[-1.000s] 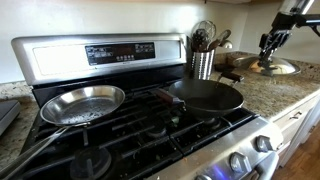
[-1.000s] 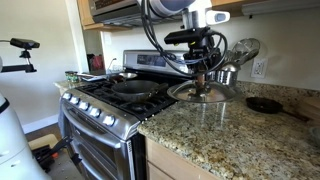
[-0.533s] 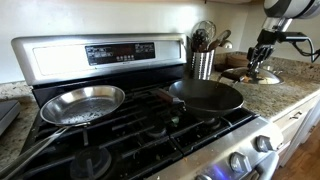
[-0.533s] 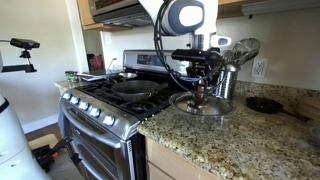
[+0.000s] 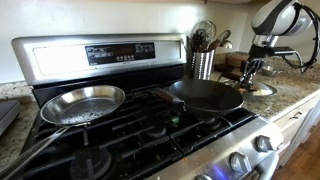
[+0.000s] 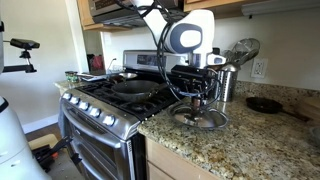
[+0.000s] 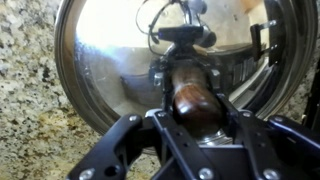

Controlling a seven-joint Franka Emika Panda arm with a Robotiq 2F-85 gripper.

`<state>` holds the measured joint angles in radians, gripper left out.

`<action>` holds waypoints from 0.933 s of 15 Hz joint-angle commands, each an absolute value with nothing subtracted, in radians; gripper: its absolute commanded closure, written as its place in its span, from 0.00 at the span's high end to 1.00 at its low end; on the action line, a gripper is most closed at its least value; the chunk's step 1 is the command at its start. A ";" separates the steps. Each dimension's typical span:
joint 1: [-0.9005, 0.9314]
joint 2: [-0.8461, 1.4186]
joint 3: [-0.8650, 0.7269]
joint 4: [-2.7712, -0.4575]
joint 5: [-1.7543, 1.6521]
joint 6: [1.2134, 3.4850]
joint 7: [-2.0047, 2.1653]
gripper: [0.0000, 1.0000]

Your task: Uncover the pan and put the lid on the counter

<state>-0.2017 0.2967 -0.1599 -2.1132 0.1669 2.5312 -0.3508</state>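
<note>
Leftmost in an exterior view sits a shiny silver steel pan point(image 5: 80, 103), then the uncovered round black frying pan point(image 5: 207, 95) on the black stove top point(image 5: 130, 132), then the round shiny metal lid point(image 5: 260, 90) just above the speckled granite counter point(image 5: 292, 92). Every view shows the gripper point(image 7: 192, 100) clamped narrowly on the lid's dark knob point(image 7: 192, 92) (rim just above the granite); bare counter lies open to its right in both exterior views.

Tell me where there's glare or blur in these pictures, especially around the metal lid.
Wrist view: the lid shows bright glare and mirrored reflections, and its knob looks soft, close to the lens. In an exterior view the steel pan gleams under even light.
</note>
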 commanded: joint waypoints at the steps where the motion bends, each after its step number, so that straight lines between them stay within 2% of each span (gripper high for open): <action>1: -0.223 0.306 -0.136 -2.129 0.135 2.597 -0.360 0.20; 8: -0.228 0.306 -0.120 -2.197 0.105 2.712 -0.355 0.20; 9: -0.229 0.294 -0.117 -2.211 0.107 2.716 -0.356 0.33; 10: -0.228 0.277 -0.117 -2.228 0.106 2.726 -0.354 0.70; 11: -0.225 0.258 -0.120 -2.247 0.099 2.740 -0.351 0.71; 14: -0.220 0.163 -0.120 -2.322 0.077 2.782 -0.368 0.88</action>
<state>-0.2027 0.2996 -0.1352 -2.2017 0.1135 2.7325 -0.3507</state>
